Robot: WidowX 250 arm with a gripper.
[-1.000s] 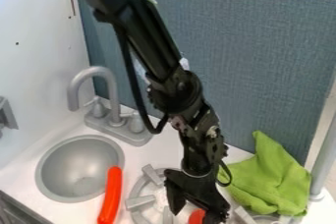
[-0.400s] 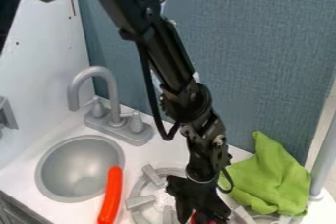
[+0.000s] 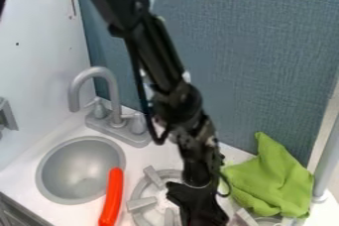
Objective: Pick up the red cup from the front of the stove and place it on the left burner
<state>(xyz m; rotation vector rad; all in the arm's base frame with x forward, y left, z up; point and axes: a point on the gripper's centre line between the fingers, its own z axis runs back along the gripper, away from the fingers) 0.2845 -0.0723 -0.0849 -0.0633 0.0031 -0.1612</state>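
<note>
While the black arm [image 3: 155, 51] slants down from the top edge, its gripper [image 3: 197, 211] hangs at the bottom edge over a gray stove burner [image 3: 141, 203]; I cannot tell whether its jaws are clenched or released. A green cloth [image 3: 271, 183] crowds its right. Leftward, a narrow strip of white counter [image 3: 155, 153] separates the burner from an orange-red rod [image 3: 112, 198] overlapping the round sink [image 3: 76, 170]. Behind stand a faucet [image 3: 114, 93] and blue-gray panel [image 3: 265, 61].
</note>
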